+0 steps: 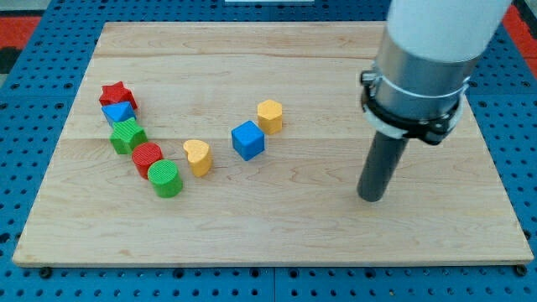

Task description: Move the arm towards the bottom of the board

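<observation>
My tip [370, 198], rod only, no jaws to report, stands well right of the blue cube [248, 140]; risk: overshooting the desk [277, 243] bottom edge.

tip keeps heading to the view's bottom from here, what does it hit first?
Nothing, as far as I can tell. My tip is right of all blocks; only bare board lies below it, then the board's edge.

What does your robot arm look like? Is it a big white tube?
Yes! The top part of my arm is a fat white tube. Below it comes a shiny grey metal cylinder with a black clamp ring around its bottom edge. Out of that sticks a straight dark grey rod, and its round lower end is my tip. No cables or markings show.
</observation>
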`<control>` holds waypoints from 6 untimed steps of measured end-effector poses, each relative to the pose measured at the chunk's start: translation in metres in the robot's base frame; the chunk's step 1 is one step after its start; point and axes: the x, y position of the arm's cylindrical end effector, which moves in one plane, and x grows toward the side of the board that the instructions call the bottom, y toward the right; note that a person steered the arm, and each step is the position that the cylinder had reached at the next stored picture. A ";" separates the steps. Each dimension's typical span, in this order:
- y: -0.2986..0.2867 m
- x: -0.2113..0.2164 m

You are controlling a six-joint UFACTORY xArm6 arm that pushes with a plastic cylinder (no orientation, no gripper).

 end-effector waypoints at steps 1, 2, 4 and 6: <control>-0.047 0.003; -0.105 0.003; -0.135 0.028; -0.331 0.030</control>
